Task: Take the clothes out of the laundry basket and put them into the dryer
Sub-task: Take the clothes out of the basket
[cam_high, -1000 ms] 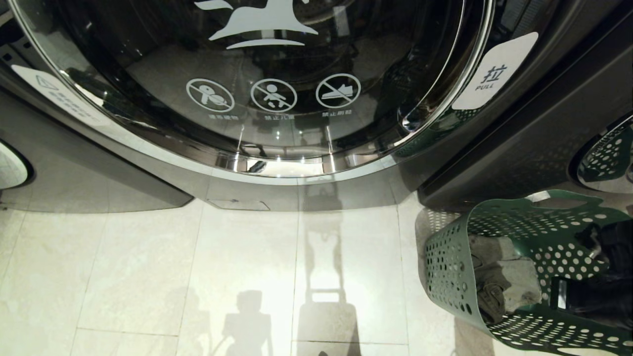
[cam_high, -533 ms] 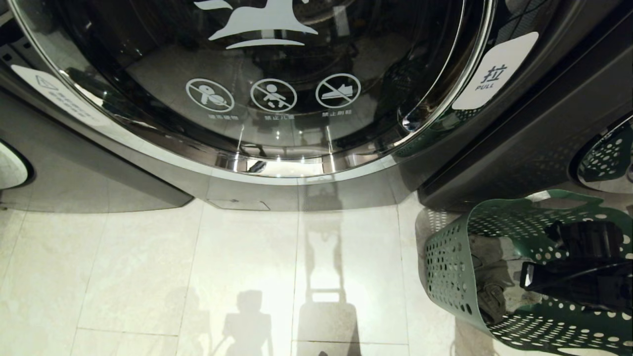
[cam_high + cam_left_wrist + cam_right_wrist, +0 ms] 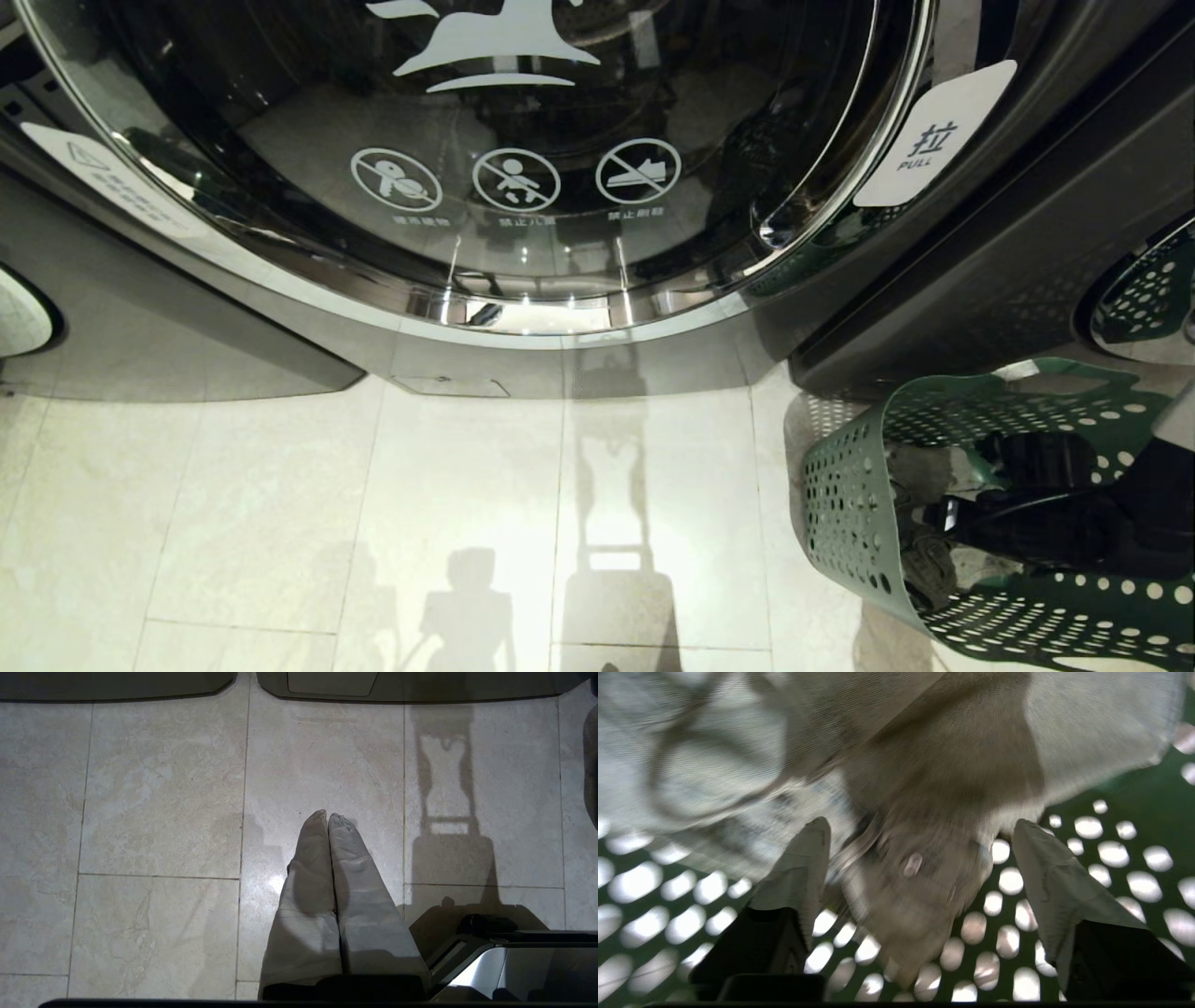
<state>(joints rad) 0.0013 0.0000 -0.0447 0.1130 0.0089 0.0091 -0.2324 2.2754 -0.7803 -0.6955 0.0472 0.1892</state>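
While the dryer (image 3: pixel 485 168) fills the upper part of the head view with its round glass door closed, the laundry basket (image 3: pixel 845 523) stands upright on the pale tiled floor (image 3: pixel 280 523) at the lower right of that frame, its open mouth facing up. Its green walls are pierced with round holes, and a cut-out handle shows at the rim near the top of the basket.

Inside it lie the clothes (image 3: pixel 924 551), a crumpled heap of grey and olive-brown fabric against the basket's left wall. The right gripper (image 3: pixel 952 513) reaches into the basket from the right edge of the head view, its dark body covering much of the interior, with its tip close beside the heap. In the right wrist view the right gripper (image 3: pixel 920 830) has its two cloth-covered fingers (image 3: pixel 803 863) spread wide apart, with the clothes (image 3: pixel 924 788) filling the upper part of that frame and a brown fold hanging down between the fingers. Neither finger is pressed onto the fabric; the perforated basket wall (image 3: pixel 1111 858) shows behind them.

The left gripper (image 3: pixel 327 817) hangs over bare floor (image 3: pixel 140 812) in the centre of the left wrist view, its two covered fingers pressed together with nothing between them.

A white label (image 3: pixel 934 140) reading PULL sits at the door's right edge.
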